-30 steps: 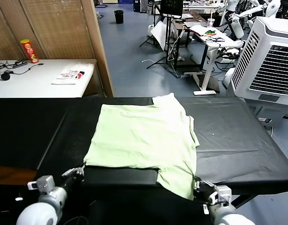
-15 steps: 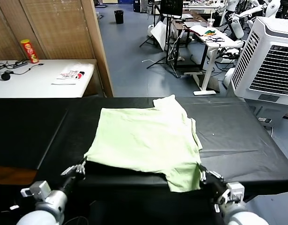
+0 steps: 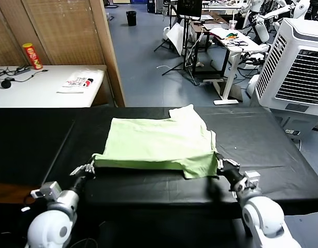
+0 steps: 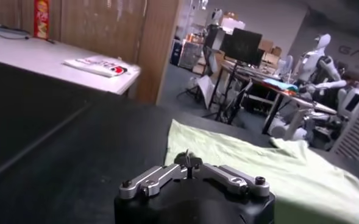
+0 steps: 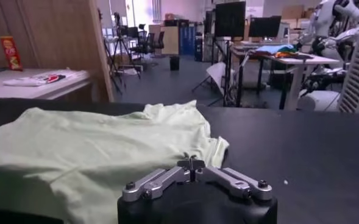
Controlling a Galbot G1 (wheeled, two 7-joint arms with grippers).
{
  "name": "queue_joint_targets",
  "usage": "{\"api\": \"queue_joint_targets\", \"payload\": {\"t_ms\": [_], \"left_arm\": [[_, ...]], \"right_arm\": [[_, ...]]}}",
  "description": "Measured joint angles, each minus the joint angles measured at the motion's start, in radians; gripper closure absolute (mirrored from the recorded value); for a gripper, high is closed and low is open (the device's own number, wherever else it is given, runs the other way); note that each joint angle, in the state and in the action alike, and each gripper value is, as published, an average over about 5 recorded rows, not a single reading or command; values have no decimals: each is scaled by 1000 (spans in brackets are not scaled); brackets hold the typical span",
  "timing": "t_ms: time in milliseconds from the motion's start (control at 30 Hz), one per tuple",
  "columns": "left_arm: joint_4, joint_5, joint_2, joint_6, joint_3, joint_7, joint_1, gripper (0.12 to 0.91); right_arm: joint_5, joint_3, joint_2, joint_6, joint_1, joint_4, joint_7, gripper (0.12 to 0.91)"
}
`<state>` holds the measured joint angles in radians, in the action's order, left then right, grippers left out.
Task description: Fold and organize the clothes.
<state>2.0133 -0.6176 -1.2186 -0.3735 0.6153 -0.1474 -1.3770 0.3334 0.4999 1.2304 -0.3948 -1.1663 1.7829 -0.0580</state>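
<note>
Black table (image 3: pixel 262 150) bears the T-shirt (image 3: pixel 159 144); blue workshop floor (image 3: pixel 148 67) behind.

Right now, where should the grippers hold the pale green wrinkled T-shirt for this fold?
Probably the near hem corner and the near sleeve of the pale green wrinkled T-shirt, approached from the robot's side: left gripper and right gripper pinch there, shut, with that edge lifted.
</note>
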Motion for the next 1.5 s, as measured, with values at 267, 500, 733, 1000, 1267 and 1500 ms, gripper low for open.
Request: {"api": "queue_joint_targets", "payload": {"t_ms": [267,500,733,1000,1267,1500], "left_arm": [[-132,43,12,7,-48,12,106,905],[-203,50,8,9,-65,16,169,889],[-209,65,-9,13,-62,15,186,582],[-176,80,-4,12,-40,21,135,245],[-166,82,-7,11,-37,39,87,232],[-182,74,-9,7,-37,49,74,232]], "right_arm": [[-15,-33,10,30,78,-110,-11,903],[1,-35,1,94,98,-133,-30,799],[16,-1,-30,75,27,-50,-29,407],[1,24,-46,55,-100,87,-34,229],[-11,30,-44,51,-165,130,-34,336],[-14,27,-37,39,-185,132,-33,454]]}}
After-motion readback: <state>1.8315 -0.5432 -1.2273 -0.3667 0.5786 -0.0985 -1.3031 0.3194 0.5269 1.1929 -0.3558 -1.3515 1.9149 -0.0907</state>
